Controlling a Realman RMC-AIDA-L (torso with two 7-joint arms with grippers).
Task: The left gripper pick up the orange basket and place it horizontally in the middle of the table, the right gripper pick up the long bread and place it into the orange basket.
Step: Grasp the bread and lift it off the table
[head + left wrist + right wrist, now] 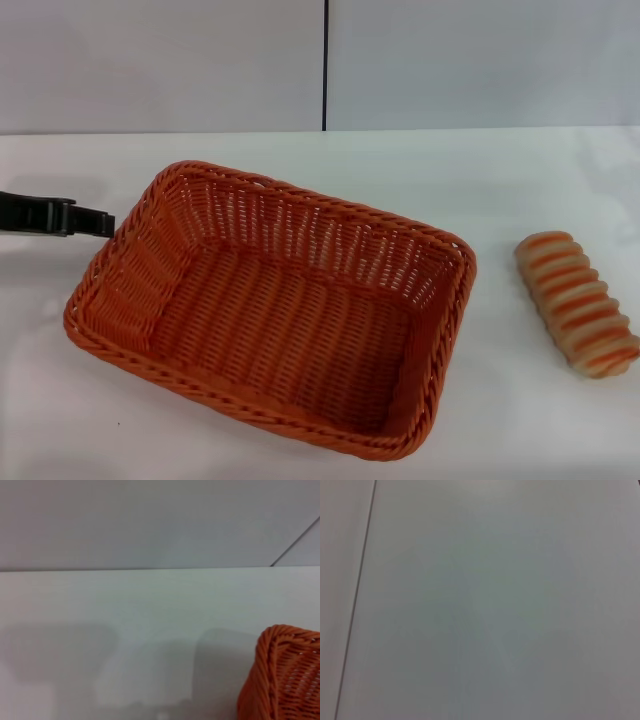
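Note:
The orange basket (270, 305) lies on the white table (500, 180) near the middle, empty and turned slightly askew. One corner of the orange basket (287, 675) shows in the left wrist view. My left gripper (105, 224) reaches in low from the left edge, its black tip just beside the basket's left rim. Whether it touches the rim I cannot tell. The long bread (577, 302) lies on the table to the right of the basket, apart from it. My right gripper is out of view.
A grey wall (200, 60) with a dark vertical seam (325, 65) stands behind the table's far edge. The right wrist view shows only a pale flat surface (495, 605) with a thin dark line (357, 595).

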